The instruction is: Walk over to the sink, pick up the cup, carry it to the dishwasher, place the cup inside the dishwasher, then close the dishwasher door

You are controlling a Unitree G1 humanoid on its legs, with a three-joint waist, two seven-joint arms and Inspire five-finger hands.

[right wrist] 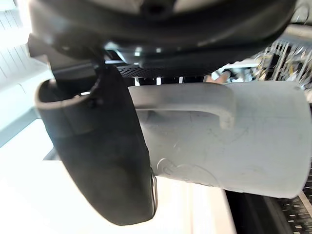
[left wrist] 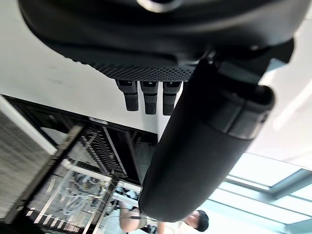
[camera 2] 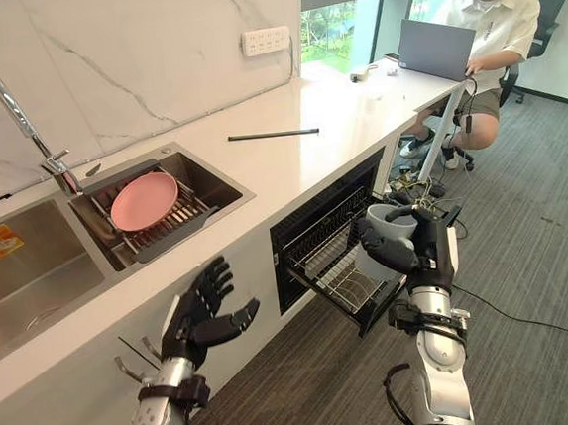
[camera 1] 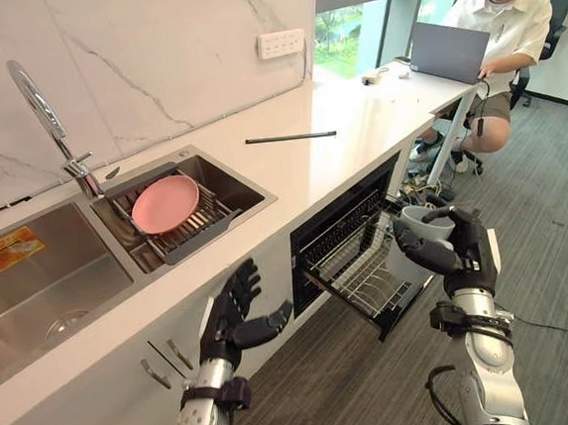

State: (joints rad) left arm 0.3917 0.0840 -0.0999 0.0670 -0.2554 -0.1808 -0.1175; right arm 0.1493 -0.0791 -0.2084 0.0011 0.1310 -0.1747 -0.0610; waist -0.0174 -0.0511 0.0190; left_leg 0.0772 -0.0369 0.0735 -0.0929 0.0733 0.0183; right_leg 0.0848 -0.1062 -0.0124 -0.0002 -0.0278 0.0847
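Note:
My right hand [camera 1: 457, 252] is shut on a pale grey cup [camera 1: 420, 225] with a handle, holding it upright just above the outer end of the dishwasher's pulled-out wire rack [camera 1: 364, 270]. Thumb and fingers wrap the cup's body [right wrist: 234, 141] in the right wrist view. The dishwasher [camera 1: 340, 223] sits under the white counter with its drawer pulled out. My left hand [camera 1: 235, 316] hangs open in front of the cabinet below the sink, fingers spread, holding nothing. Its straight fingers [left wrist: 148, 95] show against the cabinet in the left wrist view.
A double steel sink [camera 1: 32, 284] with a tap [camera 1: 52, 123] holds a pink plate [camera 1: 164, 203] on a drain rack. A dark rod [camera 1: 290, 137] lies on the counter [camera 1: 310, 170]. A person [camera 1: 502, 29] sits with a laptop [camera 1: 447, 52] at the counter's far end.

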